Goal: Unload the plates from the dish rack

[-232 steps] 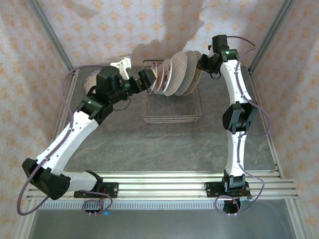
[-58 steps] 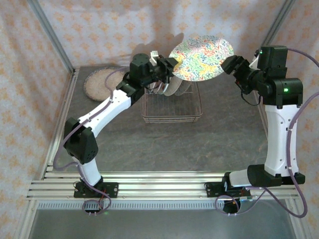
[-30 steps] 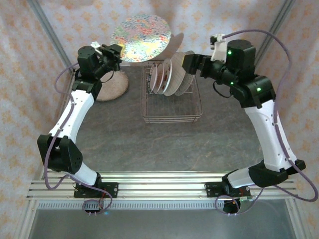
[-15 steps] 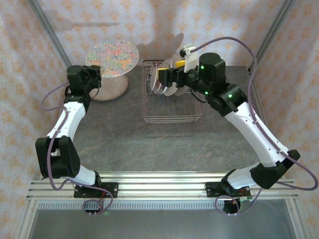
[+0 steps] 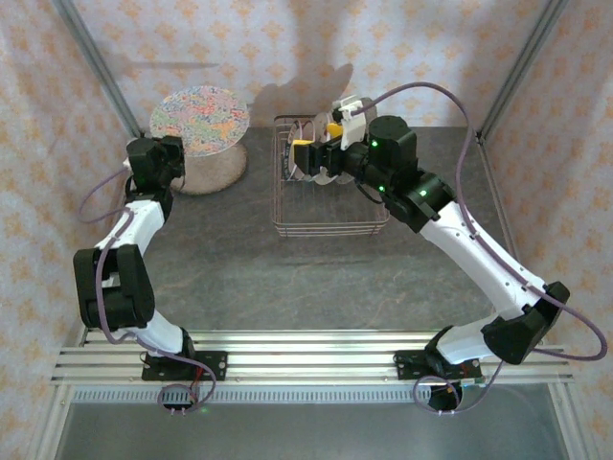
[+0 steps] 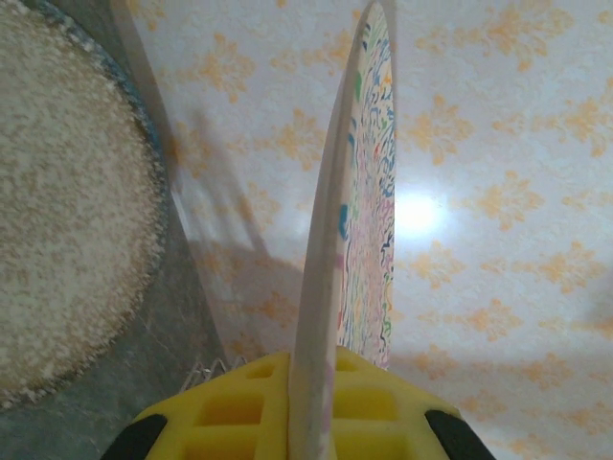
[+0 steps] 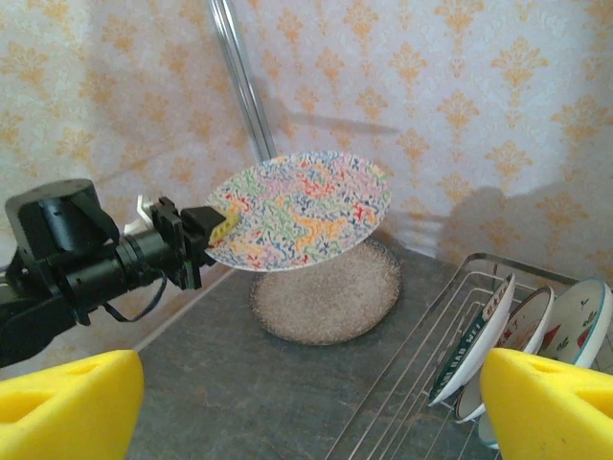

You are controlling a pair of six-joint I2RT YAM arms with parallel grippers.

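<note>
Standing next to the rig right now. The left gripper (image 7: 222, 222) has its yellow pads pinched tight on the rim of a big round plate covered in multicoloured squiggles (image 7: 302, 206). It holds the plate out almost flat, a bit tilted, in the far-left corner by the patterned wall. Directly under it a round speckled beige plate (image 7: 330, 287) lies flat on the dark grey stone-look table (image 5: 287, 278). The two plates look apart rather than touching, with the squiggly one hanging above.

Over on the other side, the right gripper (image 5: 318, 136) sits above the far end of the rectangular silvery wire dish rack (image 5: 330, 233). Its yellow fingers are spread wide with nothing between them.

The rack is at the back middle of the table, well apart from the beige plate. There are smaller white plates (image 7: 498, 331) standing on edge between the tines at its far end. One has a dark rim and one has red spots. I count three from the wrist view, though a finger blocks part of that row, so there could be more.
</note>
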